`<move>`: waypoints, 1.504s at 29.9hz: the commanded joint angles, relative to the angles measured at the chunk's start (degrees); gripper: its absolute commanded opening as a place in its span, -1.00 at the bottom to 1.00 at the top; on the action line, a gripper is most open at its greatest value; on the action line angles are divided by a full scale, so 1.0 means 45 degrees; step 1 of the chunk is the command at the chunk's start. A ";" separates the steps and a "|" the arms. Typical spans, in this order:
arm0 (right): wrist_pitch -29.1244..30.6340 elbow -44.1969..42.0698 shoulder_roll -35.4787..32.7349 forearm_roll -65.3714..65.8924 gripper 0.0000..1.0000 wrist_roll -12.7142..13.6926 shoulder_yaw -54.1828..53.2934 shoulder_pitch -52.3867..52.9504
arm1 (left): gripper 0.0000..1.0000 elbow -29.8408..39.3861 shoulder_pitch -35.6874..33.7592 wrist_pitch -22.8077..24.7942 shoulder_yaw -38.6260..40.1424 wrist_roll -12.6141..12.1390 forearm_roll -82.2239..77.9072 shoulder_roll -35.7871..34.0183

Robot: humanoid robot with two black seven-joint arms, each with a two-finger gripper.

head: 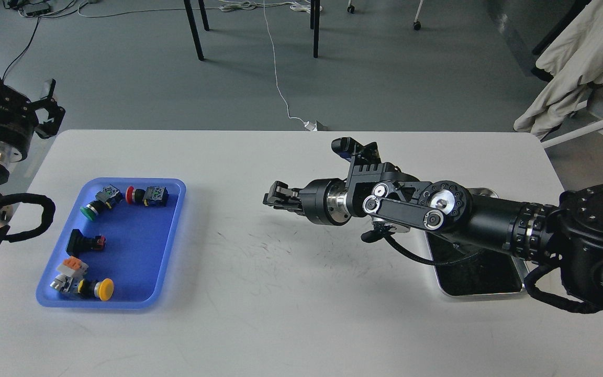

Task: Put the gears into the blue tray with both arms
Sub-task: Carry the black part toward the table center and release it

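The blue tray (136, 251) lies at the table's left and holds several coloured push-button switches (147, 195). My right arm reaches in from the right across the table's middle. Its gripper (273, 196) hovers low, pointing left, roughly a sixth of the table's width from the blue tray. The fingers are shut, and I cannot tell whether anything tiny sits between them. My left gripper (16, 78) is raised beyond the table's far left corner with its fingers spread open and empty. I cannot make out any gears.
A shiny steel tray (482, 293) with a dark inside sits at the right, largely covered by my right forearm. A white cable and plug (314, 125) lie at the table's far edge. Chair legs stand on the floor behind.
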State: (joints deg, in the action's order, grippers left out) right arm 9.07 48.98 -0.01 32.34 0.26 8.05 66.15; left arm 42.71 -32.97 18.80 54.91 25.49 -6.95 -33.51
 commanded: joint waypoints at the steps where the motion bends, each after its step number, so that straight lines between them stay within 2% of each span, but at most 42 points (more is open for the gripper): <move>1: -0.0218 0.0170 0.0002 -0.0018 -0.96 -0.0253 -0.0130 -0.0246 | 0.96 0.0000 0.0022 -0.0018 0.0004 0.0019 0.0002 -0.0013; 6: -0.0257 0.0716 0.0002 -0.0134 -0.96 -0.0371 -0.0130 -0.0382 | 0.96 0.0000 0.0023 0.0001 0.0005 0.0019 0.0021 -0.0013; 10: -0.0238 0.1673 0.0002 -0.1128 -0.95 -0.0235 -0.0052 -0.0773 | 0.96 0.0000 0.0003 0.0001 0.0043 0.0019 0.0021 -0.0013; 17: -0.0199 0.2026 0.0002 -0.1736 -0.91 -0.0137 0.0046 -0.0832 | 0.96 0.0000 0.0022 -0.0018 0.0160 0.0019 0.0021 0.0006; 22: -0.0199 0.2026 0.0002 -0.1736 -0.84 0.0117 0.0552 -0.0890 | 0.96 0.0000 0.0003 -0.0038 0.0200 0.0019 0.0021 0.0006; 26: -0.0199 0.2026 0.0002 -0.1736 -0.69 0.0137 0.0671 -0.0910 | 0.96 0.0000 0.0003 -0.0038 0.0200 0.0038 0.0021 0.0006; 28: -0.0218 0.2007 0.0002 -0.1736 -0.52 0.0137 0.0690 -0.0890 | 0.96 0.0000 0.0003 -0.0019 0.0200 0.0019 0.0021 0.0006; 29: -0.0218 0.2007 0.0002 -0.1736 -0.32 0.0137 0.0690 -0.0890 | 0.96 0.0000 0.0003 -0.0018 0.0200 0.0019 0.0021 -0.0013; 31: -0.0354 0.1968 0.0002 -0.1756 0.43 0.0137 0.0690 -0.0890 | 0.96 0.0000 0.0003 -0.0018 0.0200 0.0019 0.0021 -0.0013; 36: -0.0687 0.1909 0.0002 -0.1756 0.55 0.0098 0.0690 -0.0813 | 0.96 0.0000 0.0003 -0.0038 0.0200 0.0019 0.0021 0.0026; 39: -0.0745 0.1812 0.0002 -0.1756 0.86 0.0039 0.0632 -0.0676 | 0.96 0.0000 -0.0036 -0.0018 0.0180 0.0019 0.0021 0.0045; 45: -0.0648 0.1596 0.0002 -0.1795 0.88 -0.0019 -0.0070 0.0183 | 0.96 -0.0019 -0.0056 -0.0038 0.0102 0.0019 0.0021 0.0123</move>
State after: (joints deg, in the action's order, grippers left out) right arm 5.63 56.48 0.00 24.35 0.29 9.57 65.28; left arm 42.70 -33.17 18.67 55.53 25.58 -6.86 -33.08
